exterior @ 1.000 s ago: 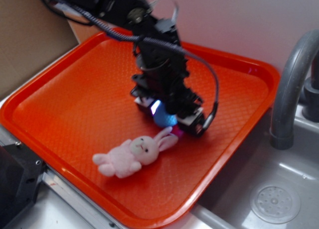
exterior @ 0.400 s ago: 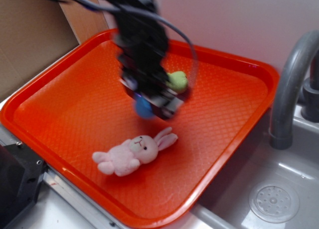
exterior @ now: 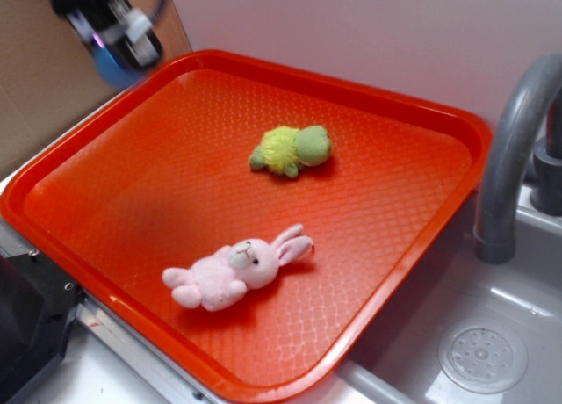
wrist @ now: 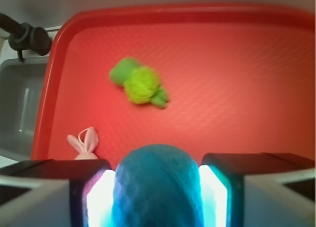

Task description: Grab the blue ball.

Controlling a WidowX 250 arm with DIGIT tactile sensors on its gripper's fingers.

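Note:
The dimpled blue ball (wrist: 158, 187) fills the bottom of the wrist view, clamped between my two lit fingers (wrist: 98, 202). In the exterior view my gripper (exterior: 114, 44) hangs high at the top left, beyond the tray's far left rim, blurred by motion, shut on the blue ball (exterior: 112, 68), which shows as a blue patch under it. The ball is lifted well above the orange tray (exterior: 421, 193).
A yellow-green plush toy (exterior: 292, 149) lies mid-tray toward the back. A pink bunny (exterior: 235, 268) lies near the tray's front edge. A grey faucet (exterior: 509, 158) and a sink with a drain (exterior: 483, 358) are at the right. A brown board stands at the back left.
The gripper has risen from the tray's middle and swung up to the far left with the ball in it, uncovering the yellow-green plush. The bunny has not moved.

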